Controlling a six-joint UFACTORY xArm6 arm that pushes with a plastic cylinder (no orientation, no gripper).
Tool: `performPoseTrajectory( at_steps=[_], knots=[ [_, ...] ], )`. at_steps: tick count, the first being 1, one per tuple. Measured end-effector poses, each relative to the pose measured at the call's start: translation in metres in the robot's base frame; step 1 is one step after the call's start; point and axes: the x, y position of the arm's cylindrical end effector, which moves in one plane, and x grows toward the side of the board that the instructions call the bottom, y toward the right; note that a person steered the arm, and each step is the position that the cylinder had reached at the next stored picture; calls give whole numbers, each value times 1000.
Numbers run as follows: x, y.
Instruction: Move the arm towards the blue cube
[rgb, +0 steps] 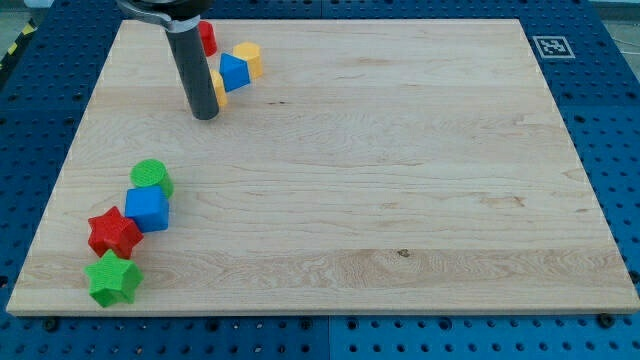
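Note:
The blue cube (148, 209) lies near the view's left edge, low on the wooden board (400, 180). It touches a green cylinder (151, 176) above it and a red star (114, 232) to its lower left. A green star (112, 278) lies below the red star. My tip (205, 113) stands near the view's top left, well above and a little right of the blue cube, with bare wood between them.
Right of my rod at the view's top sits a small group: a red block (207, 38), a blue block (234, 72), a yellow block (249, 59) and another yellow block (218, 85) partly hidden by the rod. A marker tag (551, 46) lies at the top right.

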Motion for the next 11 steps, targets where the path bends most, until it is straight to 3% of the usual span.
performPoseTrajectory(
  at_steps=[2,5,11],
  knots=[
    [25,-6],
    [34,-97],
    [127,-106]
  ],
)
